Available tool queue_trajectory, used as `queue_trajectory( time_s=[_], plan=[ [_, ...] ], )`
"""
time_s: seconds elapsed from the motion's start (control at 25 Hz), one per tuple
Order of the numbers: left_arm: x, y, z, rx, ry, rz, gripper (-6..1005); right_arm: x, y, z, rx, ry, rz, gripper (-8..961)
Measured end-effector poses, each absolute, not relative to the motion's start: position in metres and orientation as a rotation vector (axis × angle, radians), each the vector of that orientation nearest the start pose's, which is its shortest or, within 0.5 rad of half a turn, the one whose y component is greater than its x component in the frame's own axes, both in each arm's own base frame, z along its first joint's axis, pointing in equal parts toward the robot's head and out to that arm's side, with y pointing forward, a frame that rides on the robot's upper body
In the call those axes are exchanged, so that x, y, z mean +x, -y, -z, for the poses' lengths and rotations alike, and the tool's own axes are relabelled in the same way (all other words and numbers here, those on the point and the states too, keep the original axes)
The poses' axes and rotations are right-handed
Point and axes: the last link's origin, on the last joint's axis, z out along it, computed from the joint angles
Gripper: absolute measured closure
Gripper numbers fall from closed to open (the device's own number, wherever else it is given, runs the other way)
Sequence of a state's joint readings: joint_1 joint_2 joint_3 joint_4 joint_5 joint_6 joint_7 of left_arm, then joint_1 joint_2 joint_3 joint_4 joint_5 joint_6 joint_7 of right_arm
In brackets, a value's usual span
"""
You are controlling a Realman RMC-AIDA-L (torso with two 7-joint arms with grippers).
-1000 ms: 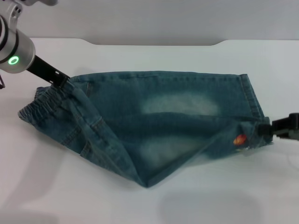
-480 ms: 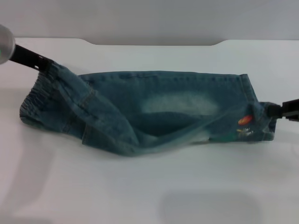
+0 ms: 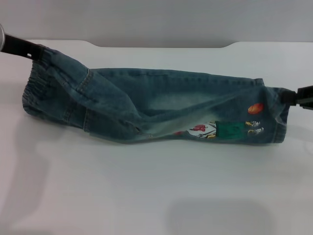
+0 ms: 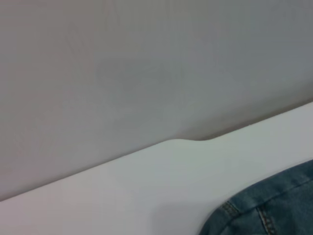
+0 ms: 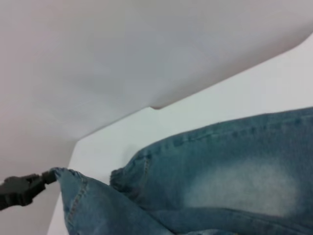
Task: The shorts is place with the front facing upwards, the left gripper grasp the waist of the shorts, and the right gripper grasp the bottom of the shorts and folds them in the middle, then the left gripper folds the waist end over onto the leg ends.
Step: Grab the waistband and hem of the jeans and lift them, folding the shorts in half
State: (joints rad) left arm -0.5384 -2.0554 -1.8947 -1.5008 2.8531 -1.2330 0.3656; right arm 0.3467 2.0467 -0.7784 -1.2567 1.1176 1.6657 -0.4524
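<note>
Lying lengthwise on the white table (image 3: 156, 186), the shorts (image 3: 146, 105) formed a long, half-folded band across the head view. Nearest the camera ran the lower fold edge, with the cartoon print (image 3: 222, 129) showing on the turned-over face toward the right. One pale bleached patch (image 3: 168, 102) sat mid-fabric, just behind it. At the right end, the right gripper (image 3: 293, 97) was clamped on the bottom of the shorts (image 3: 279, 117), raised off the table. Farther back on the left, the left gripper (image 3: 35, 50) pinched the waist (image 3: 36, 85), lifting that elastic corner. Beyond the table rose a plain grey wall (image 3: 156, 19).
</note>
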Motion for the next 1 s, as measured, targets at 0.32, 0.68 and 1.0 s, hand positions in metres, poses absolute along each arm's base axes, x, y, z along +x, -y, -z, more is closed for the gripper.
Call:
queue_trajectory(
  time_s=[0.32,0.68,1.0],
  plan=[
    [-0.199,-0.41,-0.089,-1.992,0.904,-0.171,966,0.264,-0.317,-0.087,-2.169,-1.875,-0.757,879],
    [-0.201,-0.418,-0.088,-1.963,0.907,-0.125,966,0.274,-0.317,-0.1,-2.116,-1.84,-0.805,870],
    [-0.209,-0.426,-0.091,-1.924,0.934,-0.088,967,0.287,-0.319,-0.112,-2.04,-1.798,-0.825,862]
  ],
)
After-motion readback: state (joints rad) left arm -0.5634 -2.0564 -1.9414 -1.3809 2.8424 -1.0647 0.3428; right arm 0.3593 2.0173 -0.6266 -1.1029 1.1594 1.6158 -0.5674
